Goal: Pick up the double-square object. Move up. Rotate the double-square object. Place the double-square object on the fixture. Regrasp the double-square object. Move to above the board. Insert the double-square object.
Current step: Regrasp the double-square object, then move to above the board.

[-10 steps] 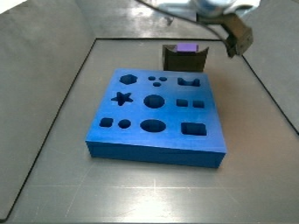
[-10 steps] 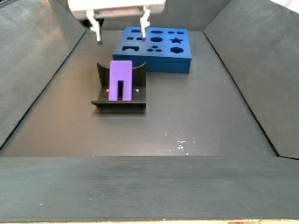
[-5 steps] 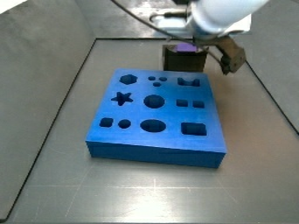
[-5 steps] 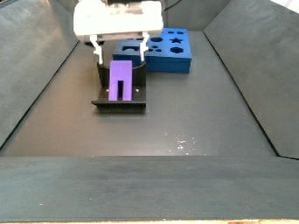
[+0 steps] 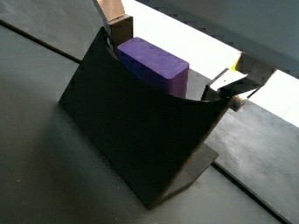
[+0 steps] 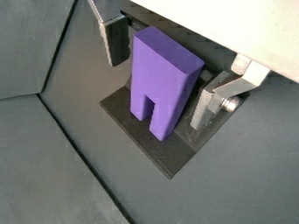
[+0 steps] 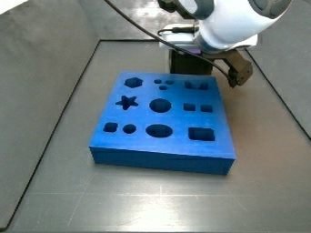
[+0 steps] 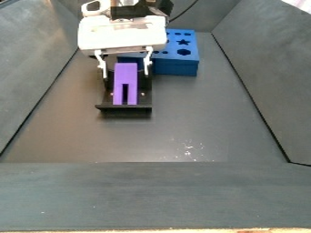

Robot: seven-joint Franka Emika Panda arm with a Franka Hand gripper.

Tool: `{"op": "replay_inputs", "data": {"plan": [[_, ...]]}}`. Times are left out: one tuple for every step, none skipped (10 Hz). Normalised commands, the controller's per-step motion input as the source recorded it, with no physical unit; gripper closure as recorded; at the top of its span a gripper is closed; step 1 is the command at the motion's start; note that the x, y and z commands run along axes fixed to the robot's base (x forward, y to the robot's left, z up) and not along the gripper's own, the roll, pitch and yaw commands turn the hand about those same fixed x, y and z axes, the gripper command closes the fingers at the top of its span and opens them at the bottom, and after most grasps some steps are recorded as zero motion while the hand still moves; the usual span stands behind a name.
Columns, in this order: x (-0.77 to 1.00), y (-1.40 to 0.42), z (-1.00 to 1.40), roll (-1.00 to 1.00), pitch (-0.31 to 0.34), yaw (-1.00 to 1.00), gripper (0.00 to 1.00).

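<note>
The double-square object (image 6: 162,83) is a purple notched block that stands leaning in the dark fixture (image 6: 165,155), notch end down on the base plate. My gripper (image 6: 163,70) is open and low over it, with one finger (image 6: 114,39) on each side and a gap showing to the piece. In a side view the purple piece (image 8: 126,82) lies in the fixture (image 8: 125,108) under the gripper (image 8: 123,63). From the opposite side the gripper (image 7: 202,60) and the fixture hide most of the piece. The blue board (image 7: 165,118) lies beside the fixture.
Sloping grey walls (image 8: 36,82) enclose the metal floor (image 7: 73,196) on all sides. The board (image 8: 183,53) sits just behind the fixture in a side view. A black cable (image 7: 136,20) runs up from the arm.
The gripper has come down from above the fixture and its open fingers now straddle the purple piece. The piece, fixture and board have not moved.
</note>
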Motion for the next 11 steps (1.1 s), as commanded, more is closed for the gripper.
{"op": "replay_inputs", "data": {"plan": [[0.01, -0.01, -0.17, 0.05, -0.009, 0.02, 0.00], [0.01, -0.01, -0.17, 0.05, -0.009, 0.02, 0.00], [0.00, 0.00, 0.00, 0.00, 0.000, 0.00, 1.00], [-0.08, 0.23, 1.00, -0.07, -0.103, 0.20, 1.00], [-0.08, 0.22, 1.00, -0.08, -0.108, 0.20, 1.00], [-0.08, 0.21, 1.00, -0.08, -0.144, 0.13, 1.00], [-0.08, 0.20, 1.00, -0.07, -0.162, 0.07, 1.00], [-0.08, 0.20, 1.00, -0.06, -0.164, 0.04, 1.00], [-0.08, 0.19, 1.00, -0.06, -0.157, -0.02, 1.00], [-0.08, 0.18, 1.00, -0.07, -0.142, -0.06, 1.00], [-0.08, 0.17, 1.00, -0.08, -0.116, -0.10, 1.00]]}}
